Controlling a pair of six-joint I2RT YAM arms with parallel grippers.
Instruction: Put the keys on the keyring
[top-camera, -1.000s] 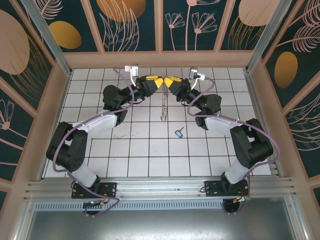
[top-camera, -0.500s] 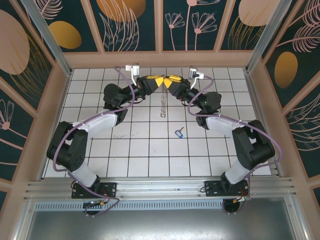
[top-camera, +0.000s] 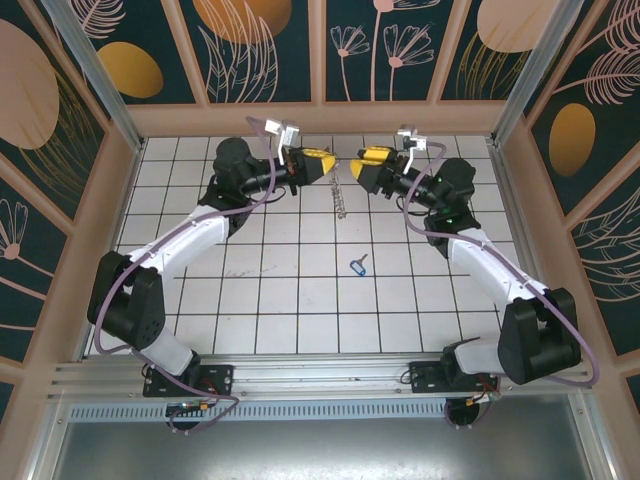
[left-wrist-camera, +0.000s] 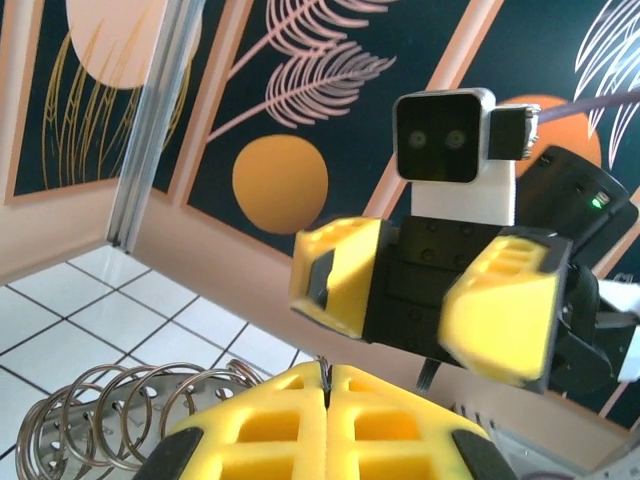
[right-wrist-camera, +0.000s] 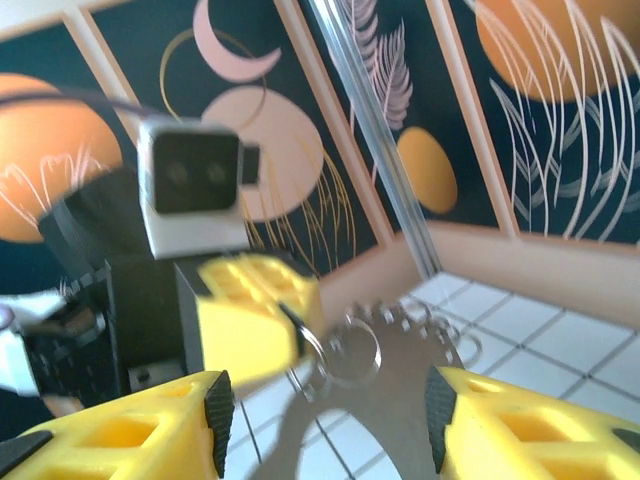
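The left tool (top-camera: 331, 168) is pinched shut on the keyring (top-camera: 340, 196), which dangles above the far bench (top-camera: 280, 300) — the right tool (top-camera: 357, 162) faces it, jaws apart. The blue key (top-camera: 358, 266) lies mid-bench, well apart from both.

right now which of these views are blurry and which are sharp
Top external: sharp, evenly lit, the blue key crisp on the tiles. Left wrist: wall sharp, the right hand motion-blurred. Right wrist: soft all over, the left hand and keyring smeared.
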